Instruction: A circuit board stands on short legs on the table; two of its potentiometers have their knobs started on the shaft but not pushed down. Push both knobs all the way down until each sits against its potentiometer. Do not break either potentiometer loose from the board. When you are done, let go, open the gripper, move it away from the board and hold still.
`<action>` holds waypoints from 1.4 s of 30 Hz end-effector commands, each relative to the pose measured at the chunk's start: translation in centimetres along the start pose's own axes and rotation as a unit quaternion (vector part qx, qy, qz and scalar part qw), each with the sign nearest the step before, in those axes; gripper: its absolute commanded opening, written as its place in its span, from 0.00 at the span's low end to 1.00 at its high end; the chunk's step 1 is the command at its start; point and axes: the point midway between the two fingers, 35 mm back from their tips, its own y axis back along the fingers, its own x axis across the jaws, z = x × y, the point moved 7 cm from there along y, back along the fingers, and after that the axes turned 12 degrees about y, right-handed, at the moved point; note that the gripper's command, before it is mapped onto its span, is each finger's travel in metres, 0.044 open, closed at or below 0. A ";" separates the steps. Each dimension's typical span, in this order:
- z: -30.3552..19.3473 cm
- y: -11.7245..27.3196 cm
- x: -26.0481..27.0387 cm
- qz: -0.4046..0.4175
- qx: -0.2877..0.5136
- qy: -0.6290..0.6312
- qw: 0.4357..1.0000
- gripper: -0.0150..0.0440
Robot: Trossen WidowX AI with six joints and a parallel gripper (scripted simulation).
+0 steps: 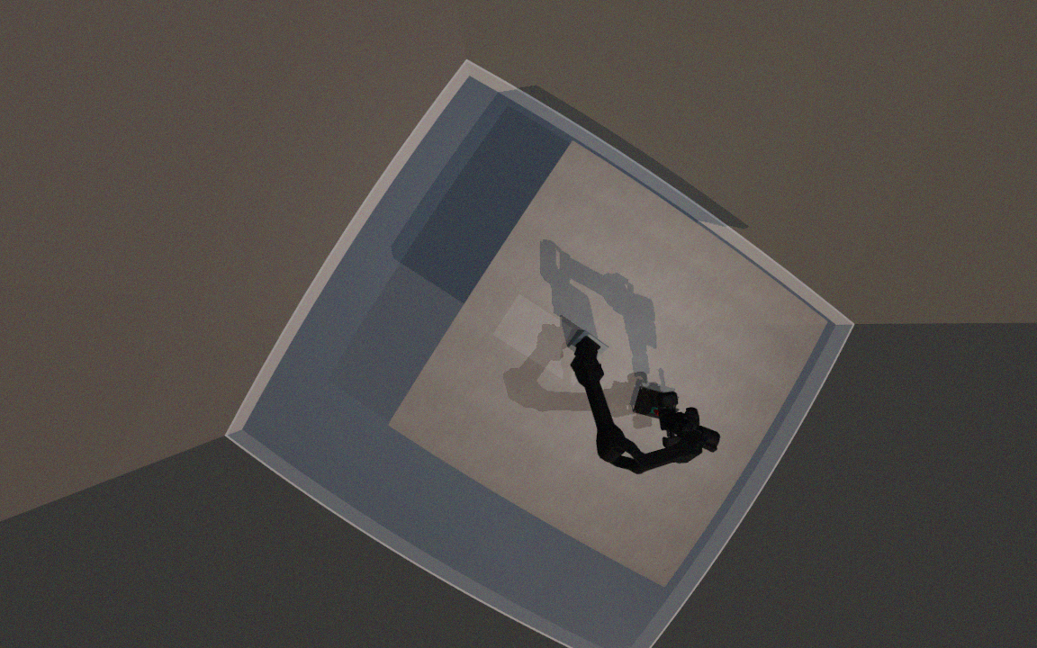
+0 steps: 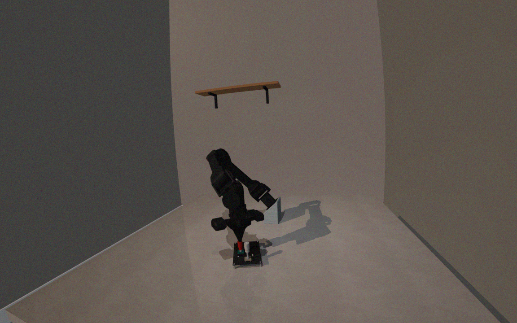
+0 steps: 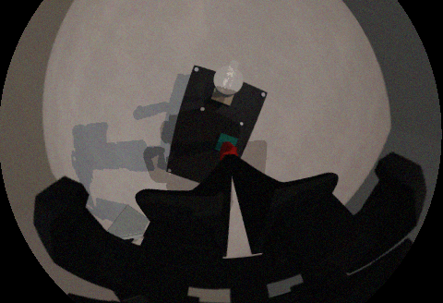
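- Gripper (image 1: 663,417) (image 2: 239,240) (image 3: 229,158) is clenched with nothing between its fingers; its tips are right at the top of the red knob (image 1: 656,412) (image 2: 239,246) (image 3: 228,149), though contact is hard to confirm.
- Circuit board (image 1: 645,400) (image 2: 254,259) (image 3: 194,132) stands on the table (image 1: 732,322) (image 2: 312,277) (image 3: 277,26), right of center in the top view, low and near the middle in the exterior view, centrally in the wrist view.
- Red knob is over the teal potentiometer (image 2: 241,252) (image 3: 227,139); whether it is fully seated cannot be told.
- Pale knob (image 2: 247,246) (image 3: 228,79) rises above the tan potentiometer (image 2: 247,259) (image 3: 222,97), with a narrower section visible beneath it.
- Black arm (image 1: 599,402) (image 2: 244,176) reaches from the pale wedge mount (image 2: 273,215) (image 3: 129,222).
- Wooden shelf (image 2: 238,88) hangs on the wall at the upper middle of the exterior view.
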 end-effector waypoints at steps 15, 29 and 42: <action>0.0 -1.8 -0.3 0.009 0.016 -0.009 1.000 0.25; 0.1 0.4 -0.4 0.009 0.015 -0.009 1.000 0.25; 0.1 1.6 -0.2 0.010 0.017 -0.005 1.000 0.34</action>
